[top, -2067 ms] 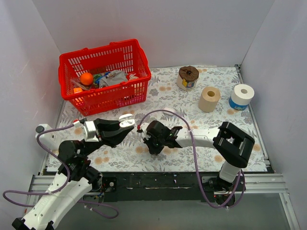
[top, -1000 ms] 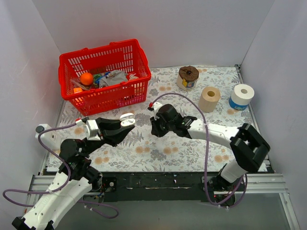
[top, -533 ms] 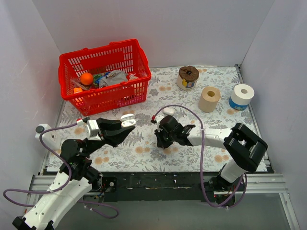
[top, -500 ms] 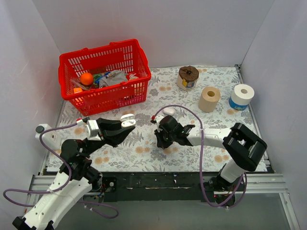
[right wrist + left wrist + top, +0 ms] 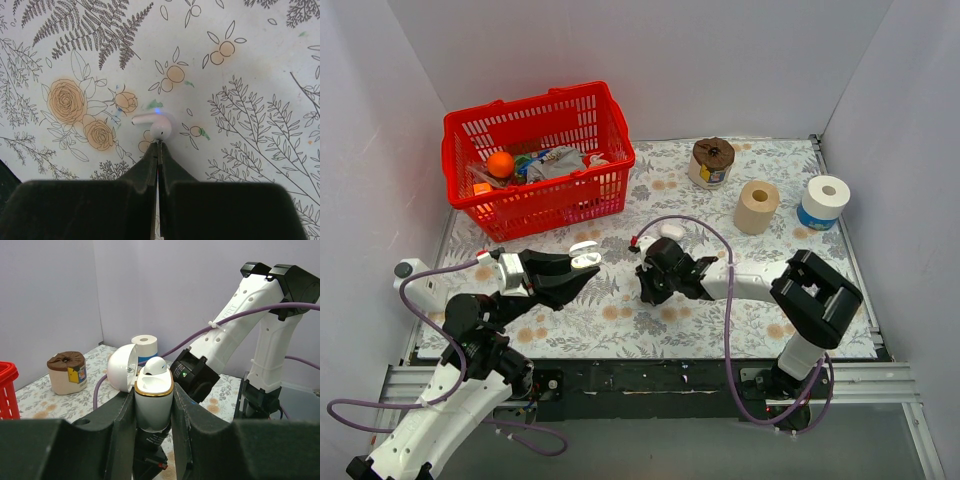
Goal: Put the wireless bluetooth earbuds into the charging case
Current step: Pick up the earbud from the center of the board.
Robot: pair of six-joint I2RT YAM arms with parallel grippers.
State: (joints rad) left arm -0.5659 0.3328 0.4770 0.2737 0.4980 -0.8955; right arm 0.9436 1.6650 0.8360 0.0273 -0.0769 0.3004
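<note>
Over the last second the right arm has moved a little over the middle of the worktop (image 5: 620, 322), and the right fingers (image 5: 156, 153) have come together. They now meet with no gap between them, pointing down at the flowered cloth. The loose earbud (image 5: 156, 125) lies on the cloth right at their tips, with its stem pointing left in the wrist view and a small blue glint just above it. Whether the tips touch it cannot be told.

The left arm has hardly shifted. The left fingers (image 5: 126, 412) clamp the charging case (image 5: 153, 401) by its sides and hold it upright above the worktop. The case's gold rim faces up and its lid (image 5: 122, 372) is swung open to the left. The seated earbud (image 5: 155, 365) stands in the case, its rounded head showing above the rim.

No writing can be read on the case. The brown-topped tub (image 5: 711, 162) carries a yellow and blue label too small to read. The lettering on the right arm's white link is tilted and unclear.

A tan roll (image 5: 757, 207) and a white roll with a blue wrap (image 5: 823, 202) stand near the tub at the far right. The red basket (image 5: 555, 196) sits at the far left, with an orange ball (image 5: 500, 164) among its contents.
</note>
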